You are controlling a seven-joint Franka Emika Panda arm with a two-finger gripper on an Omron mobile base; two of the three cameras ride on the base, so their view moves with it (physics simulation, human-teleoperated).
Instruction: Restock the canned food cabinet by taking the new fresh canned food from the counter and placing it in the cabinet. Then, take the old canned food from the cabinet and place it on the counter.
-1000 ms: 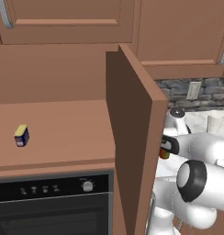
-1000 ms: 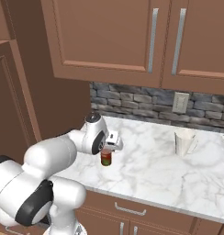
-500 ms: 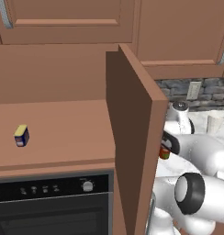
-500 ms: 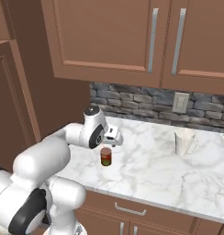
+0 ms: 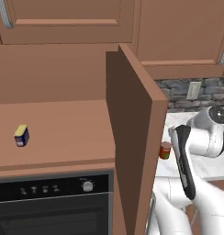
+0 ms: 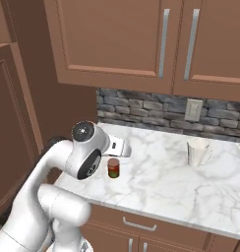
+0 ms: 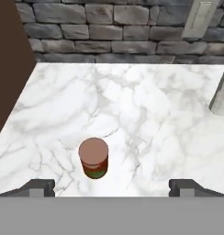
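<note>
Black oven [image 5: 49,209], white cup [image 6: 198,152], wall outlet [image 6: 193,110].

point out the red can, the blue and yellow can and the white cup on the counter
red can [image 7: 93,158], hand view, on its pale lid
blue and yellow can [image 5: 21,136], left base view, on its side wall
white cup [image 6: 198,152], right base view, on its outer wall

Brown wooden wall cupboards [image 6: 156,44] with long silver bar handles [image 6: 163,43] hang above a grey stone-tile backsplash [image 6: 146,101] — a pale wall socket plate [image 6: 193,109] is set into it. To the left, a black oven [image 5: 49,206] with a silver knob [image 5: 87,186] sits low in brown panelling.
</note>
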